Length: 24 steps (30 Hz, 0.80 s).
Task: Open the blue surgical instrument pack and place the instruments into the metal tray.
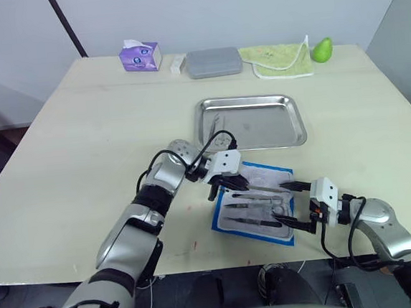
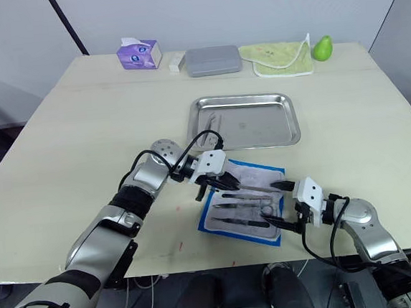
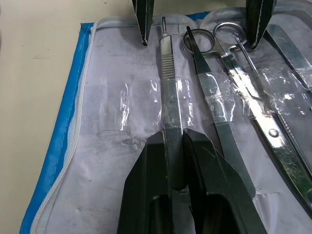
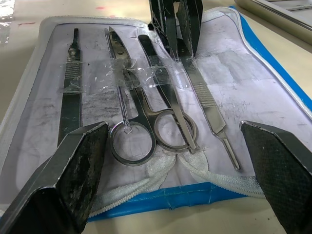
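A wide, pale wooden table (image 1: 82, 143) carries everything. The metal tray (image 1: 252, 122), a shiny shallow steel rectangle with rounded corners and a raised rim, lies near the middle of the table, toward the far edge; its mirror floor holds one slim tool at its left end, hard to make out. Just nearer than the tray, close to the table's near edge, the blue surgical instrument pack (image 1: 256, 206) lies opened flat: a bright blue border with a white zip edge around a crumpled grey-white lining. On that lining the instruments (image 4: 141, 105) lie side by side under strips of clear tape: ring-handled scissors, a pointed forceps blade, and ribbed flat handles, all dull silver.

Along the far edge stand a matte grey rounded case (image 1: 213, 62), a yellow-green cloth (image 1: 278, 59) with a pale hem, a purple tissue box (image 1: 140, 56), a green pear-shaped thing (image 1: 321, 49) and a small white block (image 1: 177, 63).

The left gripper (image 3: 174, 161) is over the pack's far part, its black fingers clenched on the ribbed scalpel handle (image 3: 170, 92), which still lies flat on the lining. The right gripper (image 1: 301, 205) sits at the pack's right end, fingers spread wide, grasping nothing, one either side of the row of tools.
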{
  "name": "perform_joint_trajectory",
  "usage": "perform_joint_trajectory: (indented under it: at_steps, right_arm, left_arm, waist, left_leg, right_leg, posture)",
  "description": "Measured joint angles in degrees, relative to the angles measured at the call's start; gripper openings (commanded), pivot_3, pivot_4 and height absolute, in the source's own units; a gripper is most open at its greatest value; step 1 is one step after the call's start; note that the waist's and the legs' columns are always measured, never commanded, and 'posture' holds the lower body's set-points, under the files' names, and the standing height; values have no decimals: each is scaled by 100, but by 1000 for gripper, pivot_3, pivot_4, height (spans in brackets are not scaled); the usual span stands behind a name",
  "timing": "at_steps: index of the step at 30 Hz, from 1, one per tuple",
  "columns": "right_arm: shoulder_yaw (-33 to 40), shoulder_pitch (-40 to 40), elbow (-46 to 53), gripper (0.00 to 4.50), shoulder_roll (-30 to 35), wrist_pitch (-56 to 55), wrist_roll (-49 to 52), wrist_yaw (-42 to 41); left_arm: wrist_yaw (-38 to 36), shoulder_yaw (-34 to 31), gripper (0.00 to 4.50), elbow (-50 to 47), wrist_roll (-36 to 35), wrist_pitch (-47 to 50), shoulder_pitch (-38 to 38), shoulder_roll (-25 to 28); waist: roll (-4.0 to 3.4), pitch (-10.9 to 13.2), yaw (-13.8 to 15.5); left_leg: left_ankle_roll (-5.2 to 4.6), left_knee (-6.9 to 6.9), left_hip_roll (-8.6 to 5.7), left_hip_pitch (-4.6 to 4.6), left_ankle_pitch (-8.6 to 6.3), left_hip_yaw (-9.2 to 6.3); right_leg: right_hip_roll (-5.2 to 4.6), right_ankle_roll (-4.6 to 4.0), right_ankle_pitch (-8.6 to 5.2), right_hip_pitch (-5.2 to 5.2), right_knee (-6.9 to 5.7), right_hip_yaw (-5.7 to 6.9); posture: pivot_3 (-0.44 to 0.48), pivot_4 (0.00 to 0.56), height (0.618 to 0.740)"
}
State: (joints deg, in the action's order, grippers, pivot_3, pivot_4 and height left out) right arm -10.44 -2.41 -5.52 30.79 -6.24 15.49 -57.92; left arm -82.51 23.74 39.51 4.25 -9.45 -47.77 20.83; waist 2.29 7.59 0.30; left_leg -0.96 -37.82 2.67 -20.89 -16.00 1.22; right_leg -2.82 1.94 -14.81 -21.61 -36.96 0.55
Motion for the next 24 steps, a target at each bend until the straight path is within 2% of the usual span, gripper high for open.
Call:
perform_joint_trajectory:
  at_steps: [24]
  right_arm:
    - [-234,-221,-149,4500,-88,-54,-88,102]
  left_arm:
    - [-487,188,15,-979,229,1366,-227,509]
  waist:
    - [16,-11,-142]
  left_leg:
    - [0,6,34,15,0,7]
  right_leg:
    - [29,-8,3,0,0,-9]
  posture:
    - [0,150,736]
